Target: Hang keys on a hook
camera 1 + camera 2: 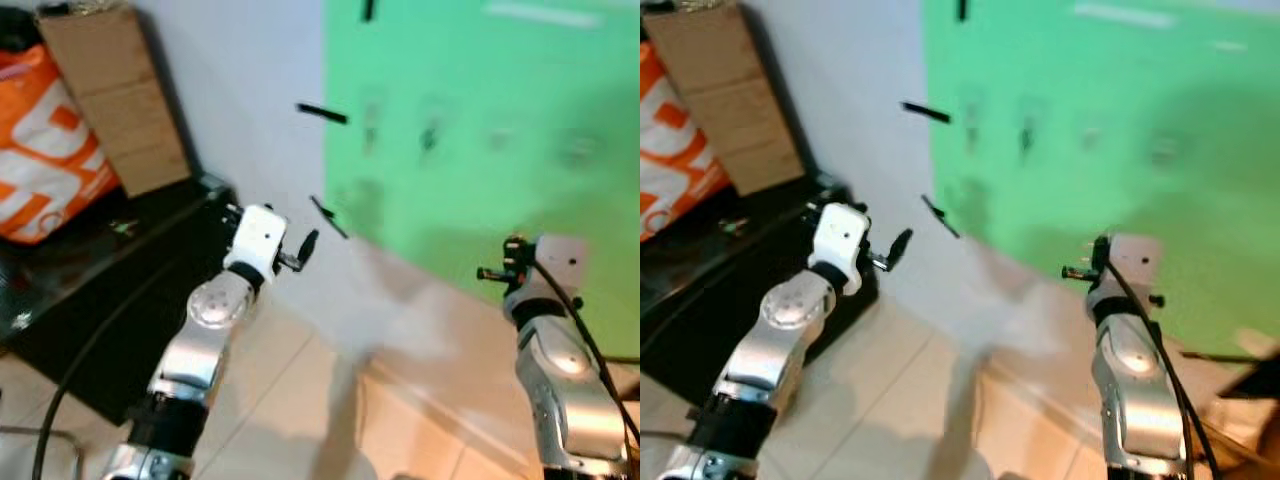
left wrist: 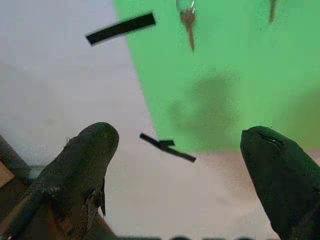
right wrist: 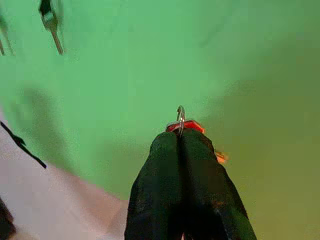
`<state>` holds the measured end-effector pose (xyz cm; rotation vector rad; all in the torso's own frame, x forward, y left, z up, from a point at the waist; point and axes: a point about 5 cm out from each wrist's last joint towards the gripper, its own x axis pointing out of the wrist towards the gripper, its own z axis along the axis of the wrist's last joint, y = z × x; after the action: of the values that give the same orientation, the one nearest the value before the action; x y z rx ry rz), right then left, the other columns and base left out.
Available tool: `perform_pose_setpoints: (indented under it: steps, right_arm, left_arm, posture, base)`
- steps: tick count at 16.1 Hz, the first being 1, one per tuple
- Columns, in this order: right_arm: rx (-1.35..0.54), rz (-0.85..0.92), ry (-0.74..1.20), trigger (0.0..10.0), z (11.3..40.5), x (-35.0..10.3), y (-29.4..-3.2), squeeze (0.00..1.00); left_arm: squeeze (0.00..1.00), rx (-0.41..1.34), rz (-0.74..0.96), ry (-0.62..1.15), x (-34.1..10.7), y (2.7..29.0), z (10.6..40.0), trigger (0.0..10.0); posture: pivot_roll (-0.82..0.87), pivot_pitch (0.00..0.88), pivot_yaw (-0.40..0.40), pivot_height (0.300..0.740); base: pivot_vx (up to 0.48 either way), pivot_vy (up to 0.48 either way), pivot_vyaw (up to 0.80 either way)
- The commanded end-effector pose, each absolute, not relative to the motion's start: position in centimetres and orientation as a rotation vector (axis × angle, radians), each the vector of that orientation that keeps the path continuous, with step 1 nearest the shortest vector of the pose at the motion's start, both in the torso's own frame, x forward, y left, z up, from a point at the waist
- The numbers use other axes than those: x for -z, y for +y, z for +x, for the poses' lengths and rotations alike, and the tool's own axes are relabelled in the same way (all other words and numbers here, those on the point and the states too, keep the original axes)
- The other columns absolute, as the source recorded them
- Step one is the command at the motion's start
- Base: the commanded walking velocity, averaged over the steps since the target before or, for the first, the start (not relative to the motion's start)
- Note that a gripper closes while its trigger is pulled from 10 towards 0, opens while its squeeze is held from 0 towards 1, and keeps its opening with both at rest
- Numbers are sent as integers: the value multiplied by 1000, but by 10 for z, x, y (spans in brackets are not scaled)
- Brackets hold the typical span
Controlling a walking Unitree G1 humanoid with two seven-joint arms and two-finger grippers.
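Closest in, the right gripper [image 3: 181, 142] has its two black fingers pressed tight together, and poking out between the tips is a silver key ring [image 3: 180, 114] with something red tucked just behind it. That is our set of keys, pinched by the ring so the loop stands proud of the fingertips, which I'd say is exactly how you want it presented to a hook. The gripper points at the green board [image 1: 480, 130] on the wall, held off it and not yet touching. Up on that board another key [image 2: 189, 21] already hangs from its ring, and a second dangling one [image 3: 51, 21] sits off to one side, so the hooks must be up along that row, though they are too blurred in the head views to pick out. Over on the other side, the left gripper [image 2: 180, 150] is spread wide with nothing between its fingers, raised toward the white wall [image 1: 250, 120] near a couple of black tape strips [image 2: 120, 28]. My read is that it is just keeping clear. To the robot's left sit a cardboard box [image 1: 115, 95] and an orange bag [image 1: 45, 150] on a dark cabinet [image 1: 110, 290], well apart from the action. The approach looks under way, with the ring needing to rise and close in on a free hook.
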<state>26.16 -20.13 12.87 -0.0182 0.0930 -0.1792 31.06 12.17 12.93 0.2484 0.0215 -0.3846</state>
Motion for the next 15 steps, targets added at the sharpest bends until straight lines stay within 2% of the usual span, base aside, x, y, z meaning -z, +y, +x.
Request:
perform_pose_setpoints:
  steps: [1,8,11,15]
  right_arm:
    - [140,-14,69,10000,265,-135,-193,0]
    - [125,-28,75,10000,267,-135,-192,0]
    - [127,-24,81,10000,264,-133,-192,0]
    - [117,-32,79,10000,263,-133,-191,0]
  left_arm:
    - [0,353,242,22,-131,132,311,10000]
    - [0,377,228,16,-131,130,310,10000]
    - [0,385,227,17,-131,129,310,10000]
    - [0,386,225,17,-130,131,309,10000]
  posture:
    - [-160,0,62,740]
    - [-165,0,63,740]
    - [-165,0,64,740]
    - [-165,0,58,740]
  base:
    - [0,0,0]
    - [0,0,0]
    - [0,0,-800]
    - [248,0,-709]
